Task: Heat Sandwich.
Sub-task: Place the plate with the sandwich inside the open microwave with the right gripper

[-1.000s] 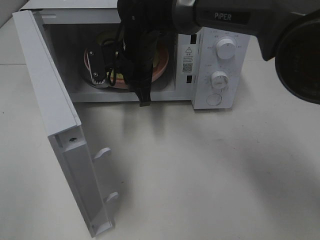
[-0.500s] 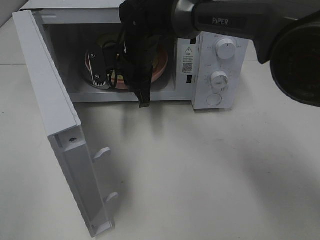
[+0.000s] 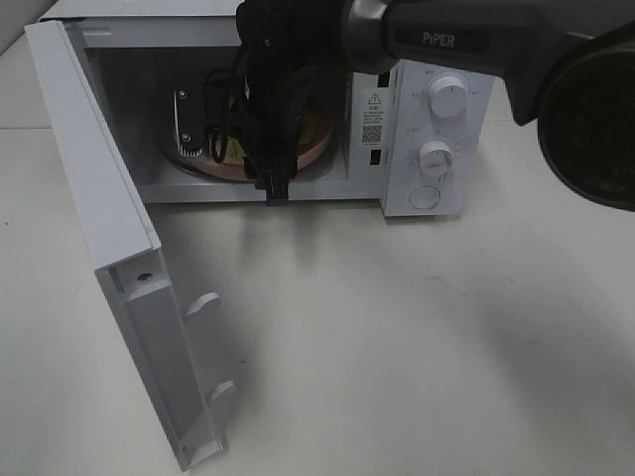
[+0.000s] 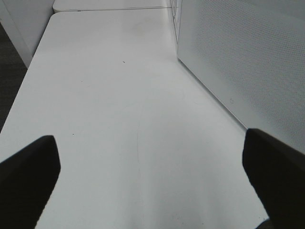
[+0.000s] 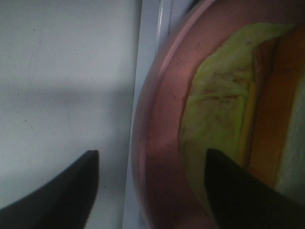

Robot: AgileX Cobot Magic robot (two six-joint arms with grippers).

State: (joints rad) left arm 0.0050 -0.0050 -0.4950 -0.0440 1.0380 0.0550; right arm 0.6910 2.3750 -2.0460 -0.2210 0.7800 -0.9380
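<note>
We are hovering our right gripper (image 5: 150, 188), jaws spread, astride the rim of the pink plate (image 5: 159, 143) inside the microwave (image 3: 461, 124); the sandwich (image 5: 214, 124) is lying on that plate, deeper inside, nearest this arm

One microwave (image 3: 417, 119) is seen, one door (image 3: 99, 198), two knobs (image 3: 448, 98) (image 3: 436, 157), maybe one button (image 3: 425, 196) too, two door hooks (image 3: 201, 302) (image 3: 220, 390), one pink plate (image 5: 162, 119), one sandwich (image 5: 214, 119), one table (image 3: 397, 347).
</note>
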